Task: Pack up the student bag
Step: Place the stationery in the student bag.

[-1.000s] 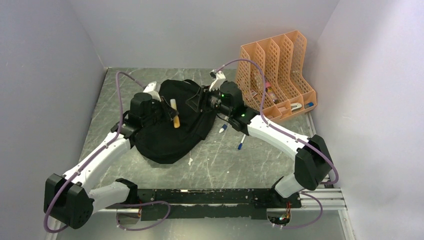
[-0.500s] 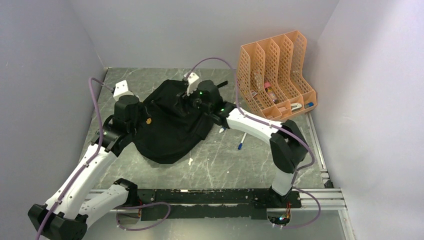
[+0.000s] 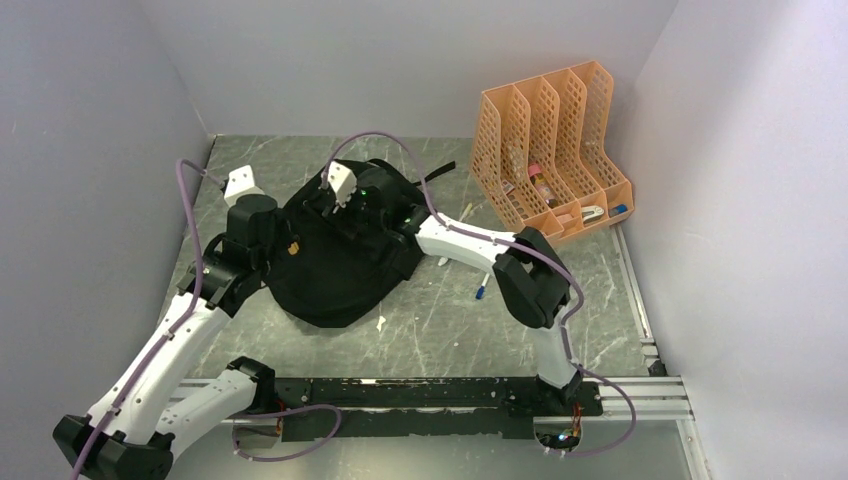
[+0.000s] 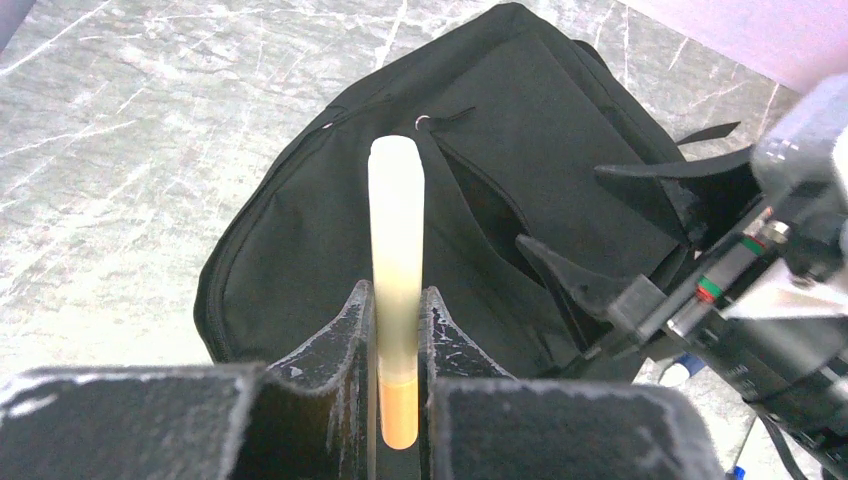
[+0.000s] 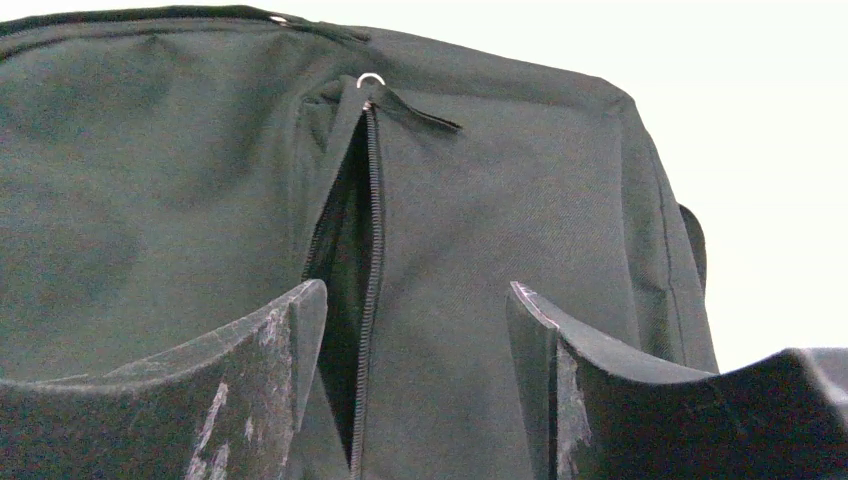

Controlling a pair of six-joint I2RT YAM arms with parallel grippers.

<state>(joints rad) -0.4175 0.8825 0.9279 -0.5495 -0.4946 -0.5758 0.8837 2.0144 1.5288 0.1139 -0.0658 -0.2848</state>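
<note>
**Status: student bag on tabletop, left fingers loaded, right fingers spread**

1. The student bag (image 3: pixel 335 265) lies flat on the grey marbled tabletop (image 3: pixel 440 320), left of centre, between the two arms. It is black, soft and slumped.

2. In the left wrist view, the left fingers (image 4: pixel 345 330) are clamped narrow on a cream stick (image 4: pixel 396 230) with an orange lower end. The stick stands straight out from between the fingers and points toward the bag (image 4: pixel 540 130). I see the stick above the bag fabric. I cannot tell whether its tip touches it.

3. In the right wrist view, the right fingers (image 5: pixel 270 350) stand wide apart and hold nothing. Between them I see a zip opening (image 5: pixel 355 260) in the bag's face, parted into a narrow dark slit. A zip-pull ring (image 5: pixel 371 79) sits at its far end.

4. The top view shows the right arm reaching across the bag from the right, while the left arm comes in from the bag's left side.

5. An orange mesh file organiser (image 3: pixel 550 150) stands at the far right of the tabletop, well apart from the bag, with small items in its compartments. A few pens (image 3: pixel 481 290) lie loose on the tabletop just right of the bag.
</note>
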